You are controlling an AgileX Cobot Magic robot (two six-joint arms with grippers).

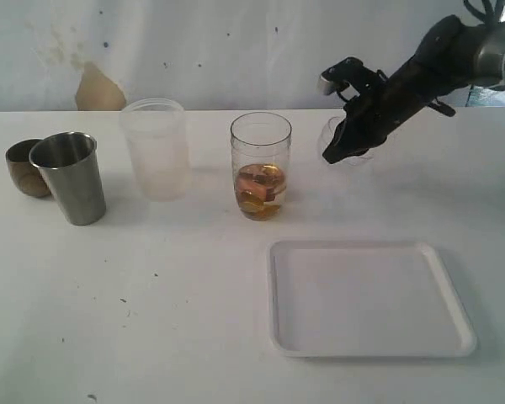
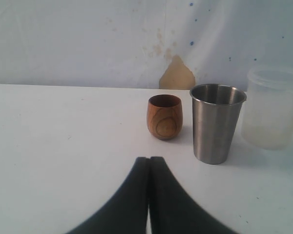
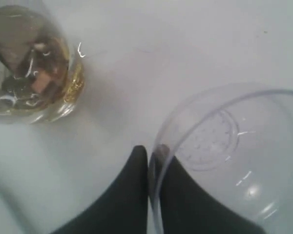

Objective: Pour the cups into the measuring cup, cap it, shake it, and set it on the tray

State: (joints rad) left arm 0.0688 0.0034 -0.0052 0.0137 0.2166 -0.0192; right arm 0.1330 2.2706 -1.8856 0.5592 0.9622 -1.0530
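One clear lid (image 3: 210, 141), rim pinched in right gripper (image 3: 149, 153), near measuring cup (image 1: 260, 168).

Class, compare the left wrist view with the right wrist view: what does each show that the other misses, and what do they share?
Only the left wrist view shows the wooden cup, the steel tumbler and the frosted plastic cup, all upright, with the left gripper shut on nothing. Only the right wrist view shows the measuring cup with brown and gold contents, and the clear dome lid, its rim pinched by the right gripper. Both show the white table and a pair of dark fingers closed together.
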